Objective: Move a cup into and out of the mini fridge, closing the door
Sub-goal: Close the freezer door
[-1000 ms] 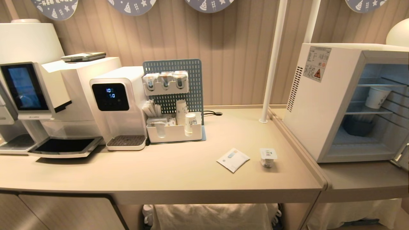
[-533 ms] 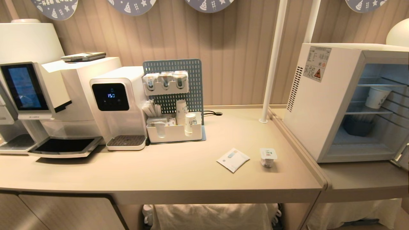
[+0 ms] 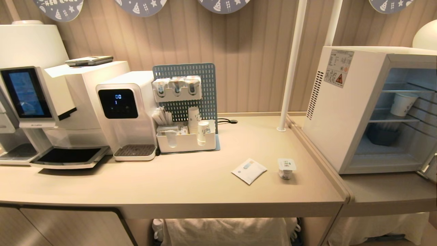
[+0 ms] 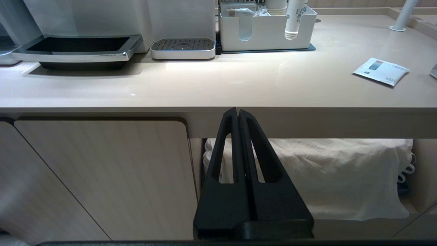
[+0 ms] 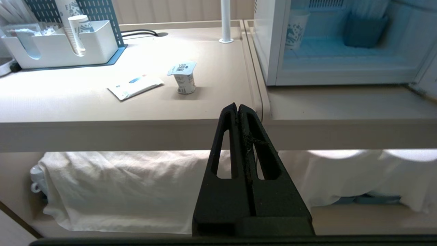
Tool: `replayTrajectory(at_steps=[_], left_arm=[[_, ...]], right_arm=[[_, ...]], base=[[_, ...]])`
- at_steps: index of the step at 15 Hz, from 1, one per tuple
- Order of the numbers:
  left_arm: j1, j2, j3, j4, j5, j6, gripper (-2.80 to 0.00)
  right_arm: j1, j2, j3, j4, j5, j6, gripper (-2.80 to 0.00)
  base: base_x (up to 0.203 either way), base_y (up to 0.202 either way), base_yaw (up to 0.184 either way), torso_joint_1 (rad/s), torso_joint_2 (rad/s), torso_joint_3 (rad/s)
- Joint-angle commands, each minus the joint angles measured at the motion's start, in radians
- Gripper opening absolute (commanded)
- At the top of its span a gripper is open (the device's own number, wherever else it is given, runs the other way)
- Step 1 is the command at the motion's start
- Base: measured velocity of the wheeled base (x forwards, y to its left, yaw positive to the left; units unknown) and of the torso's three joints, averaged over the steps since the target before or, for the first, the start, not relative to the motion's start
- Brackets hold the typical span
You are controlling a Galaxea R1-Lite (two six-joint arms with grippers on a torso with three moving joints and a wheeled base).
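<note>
Cup (image 5: 183,77): upright on counter (image 5: 85,102), ahead of clenched, empty right gripper (image 5: 238,106) jaws. Left gripper (image 4: 238,111) likewise clenched. Risk: light cup tips if nudged off-centre during approach.

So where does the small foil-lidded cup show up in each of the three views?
Head view: the cup stands on the counter, right of the flat sachet, short of the open mini fridge.
Left wrist view: the cup is not clearly in view; only a sliver of something shows at the edge beyond the sachet.
Right wrist view: the cup stands beside the sachet.
Shared landmark: the sachet.
</note>
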Motion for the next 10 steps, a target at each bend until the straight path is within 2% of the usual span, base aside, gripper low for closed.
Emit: replayTrajectory(at_steps=[1, 10], left_arm=[[0.0, 0.001, 0.0, 0.001, 0.001, -0.001, -2.8], [0.0, 0.001, 0.0, 0.001, 0.0, -0.001, -2.8]], right_arm=[[0.0, 0.0, 0.008, -0.004, -0.003, 0.02, -2.8], [0.0, 0.003, 0.006, -0.002, -0.002, 0.007, -2.8]], base=[[0.0, 0.0, 0.0, 0.0, 0.0, 0.0], [0.0, 0.0, 0.0, 0.0, 0.0, 0.0]])
